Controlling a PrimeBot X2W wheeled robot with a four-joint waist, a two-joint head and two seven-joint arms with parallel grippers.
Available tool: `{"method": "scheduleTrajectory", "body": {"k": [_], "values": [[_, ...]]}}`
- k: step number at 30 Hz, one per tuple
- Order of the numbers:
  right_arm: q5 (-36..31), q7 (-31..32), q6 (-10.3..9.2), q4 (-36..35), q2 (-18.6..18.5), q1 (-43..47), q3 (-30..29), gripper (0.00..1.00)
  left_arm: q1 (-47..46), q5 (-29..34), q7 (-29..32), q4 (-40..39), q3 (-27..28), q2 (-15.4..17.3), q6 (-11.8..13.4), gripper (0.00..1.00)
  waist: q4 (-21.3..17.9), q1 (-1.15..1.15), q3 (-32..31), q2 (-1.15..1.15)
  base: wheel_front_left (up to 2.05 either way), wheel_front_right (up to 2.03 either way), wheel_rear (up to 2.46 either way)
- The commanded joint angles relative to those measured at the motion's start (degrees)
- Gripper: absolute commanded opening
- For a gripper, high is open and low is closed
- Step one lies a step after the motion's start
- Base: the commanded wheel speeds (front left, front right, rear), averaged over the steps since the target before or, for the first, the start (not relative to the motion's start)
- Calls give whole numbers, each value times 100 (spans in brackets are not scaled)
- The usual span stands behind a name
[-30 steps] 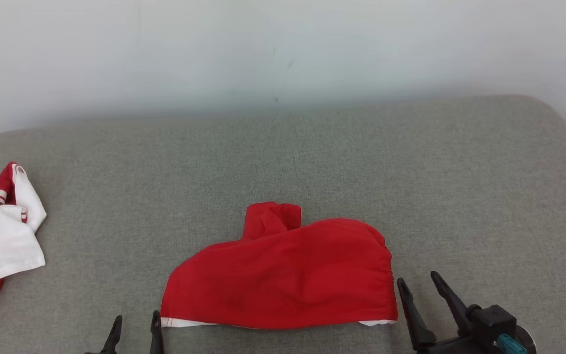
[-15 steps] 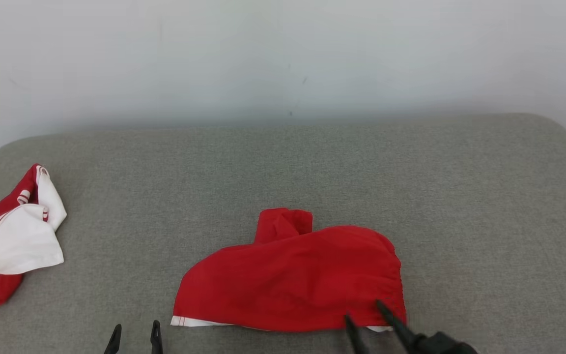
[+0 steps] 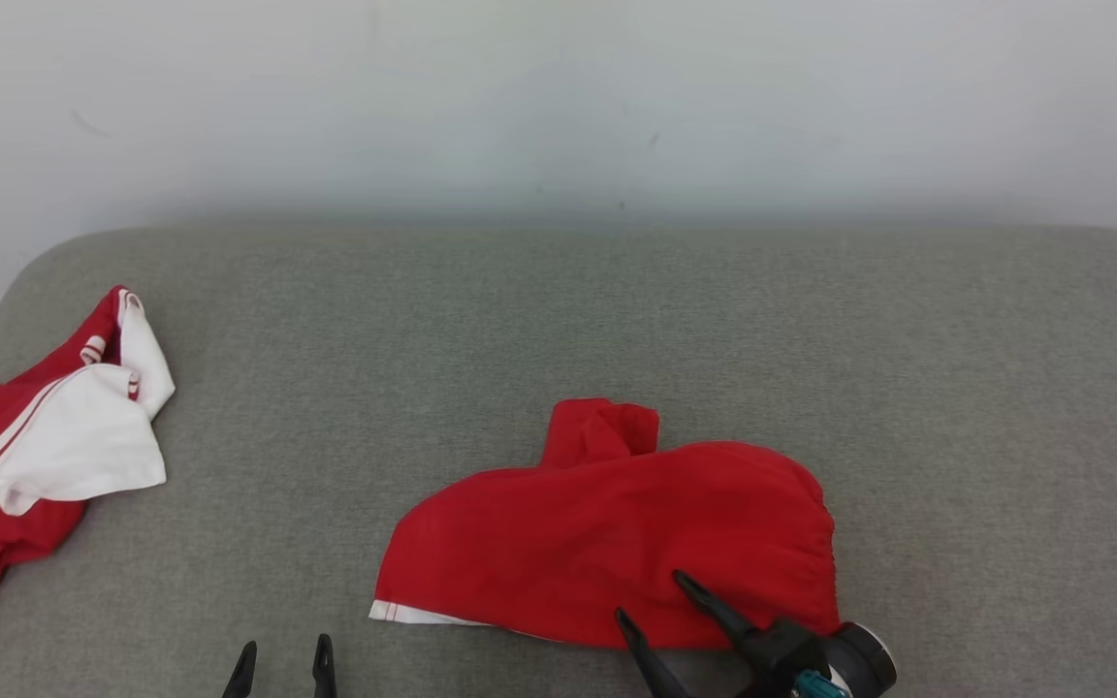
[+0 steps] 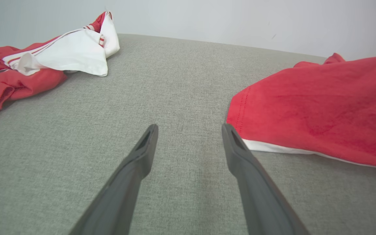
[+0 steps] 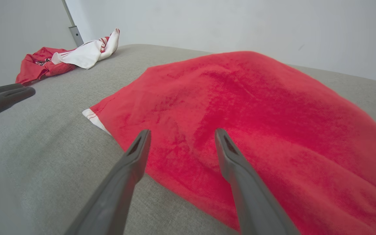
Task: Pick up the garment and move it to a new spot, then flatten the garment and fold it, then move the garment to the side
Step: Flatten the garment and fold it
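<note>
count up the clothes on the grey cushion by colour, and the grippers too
red garment with a white hem: 1
red and white garment: 1
grippers: 2, the left gripper and the right gripper, both open
total: 4

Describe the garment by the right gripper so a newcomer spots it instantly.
On the grey padded surface by the white wall, look near the front edge, right of centre, where the right gripper hovers open. The garment there is a low mound of plain red with a thin white hem, unlike the red-and-white shirt crumpled at far left.
</note>
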Motion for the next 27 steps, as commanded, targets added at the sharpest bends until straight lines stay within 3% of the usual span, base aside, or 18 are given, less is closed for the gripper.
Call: {"method": "scheduleTrajectory", "body": {"k": [1, 5, 11, 13, 14, 17, 27], "values": [[-53, -2, -13, 94, 40, -82, 0, 100, -51, -19, -18, 18, 3, 1, 15, 100, 88, 0, 34, 0, 0, 0, 0], [-269, -1, -13, 522, 115, -345, -153, 99, -69, -60, -18, 22, -57, 0, 31, 100, 234, 0, 82, 0, 0, 0, 0], [-507, -2, -13, 754, 230, -452, -331, 87, -59, -117, -18, 11, -81, 0, 54, 100, 381, 0, 155, 0, 0, 0, 0], [-560, -2, -13, 769, 241, -449, -360, 69, -52, -126, -18, 2, -83, 0, 63, 100, 397, 0, 170, 0, 0, 0, 0], [-569, -2, -13, 775, 248, -447, -379, 48, -50, -129, -18, -3, -84, 0, 61, 100, 402, 0, 179, 0, 0, 0, 0], [-569, -2, -13, 807, 280, -460, -470, 0, -78, -142, -18, -24, -90, 0, 74, 100, 408, 0, 223, 0, 0, 0, 0], [-592, -2, -14, 556, 312, -606, -726, 0, -170, -182, -18, -40, -142, 0, 96, 100, 419, 0, 350, 0, 0, 0, 0]]}}
